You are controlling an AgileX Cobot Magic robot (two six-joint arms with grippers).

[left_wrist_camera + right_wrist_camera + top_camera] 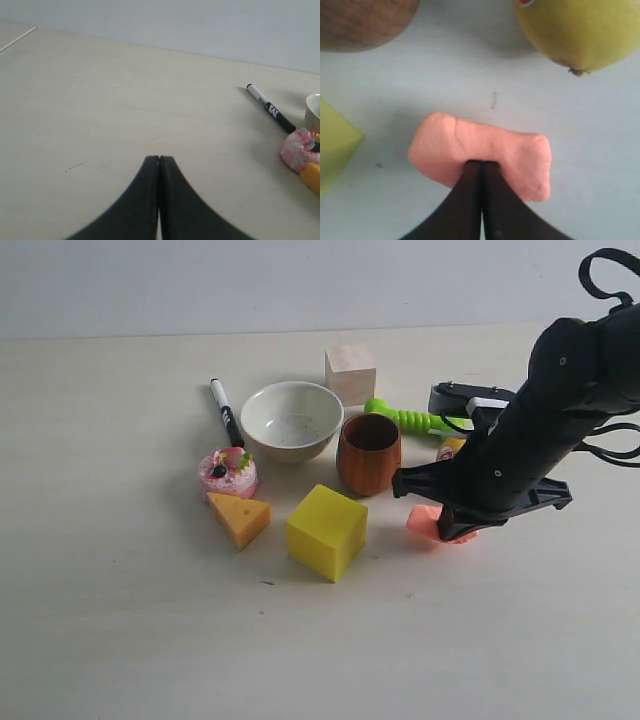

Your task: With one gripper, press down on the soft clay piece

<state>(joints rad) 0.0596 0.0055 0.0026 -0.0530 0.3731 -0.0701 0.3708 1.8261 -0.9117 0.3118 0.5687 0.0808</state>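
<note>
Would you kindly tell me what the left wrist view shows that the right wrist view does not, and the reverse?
Left wrist only: a black-and-white marker pen, a pink toy cake, a white bowl's rim, an orange cheese wedge's corner. Right wrist only: the salmon-pink soft clay piece, a yellow-green lemon, a brown wooden cup, a yellow cube's corner. Both: pale table and a shut black hand, the left hand over bare table, the right hand at the clay.
</note>
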